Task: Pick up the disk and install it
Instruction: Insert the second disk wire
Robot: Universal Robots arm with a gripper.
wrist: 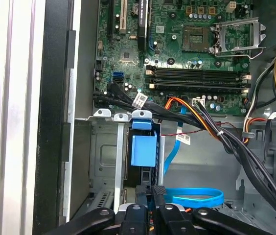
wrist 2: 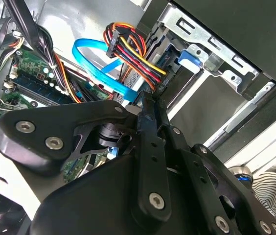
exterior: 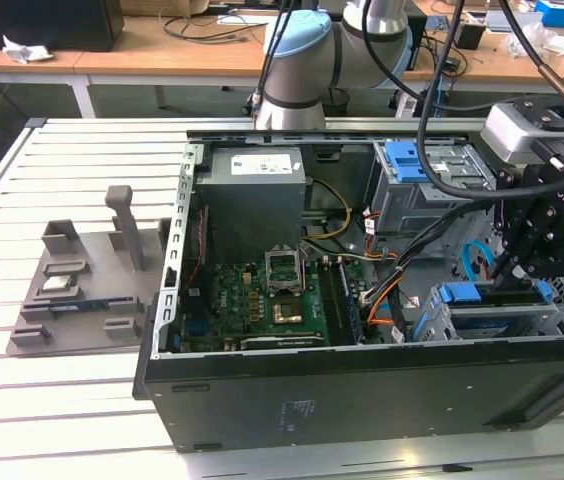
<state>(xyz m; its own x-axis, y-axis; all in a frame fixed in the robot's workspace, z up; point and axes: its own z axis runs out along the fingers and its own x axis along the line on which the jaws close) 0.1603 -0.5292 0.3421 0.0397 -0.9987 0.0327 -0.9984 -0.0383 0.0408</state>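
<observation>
In the first wrist view the gripper (wrist: 158, 192) has its fingers pressed narrow together, nothing visible between them, tips just beside the one disk (wrist: 143, 149). Only the disk's blue carrier end shows; the rest is sunk in the near grey cage (wrist: 103, 161). Beyond lies one motherboard (wrist: 187, 49), and the exterior view shows a second cage (exterior: 432, 185)

Blue-framed disk (wrist: 143, 149), green motherboard (wrist: 177, 44), black pincer (wrist: 158, 196).
</observation>
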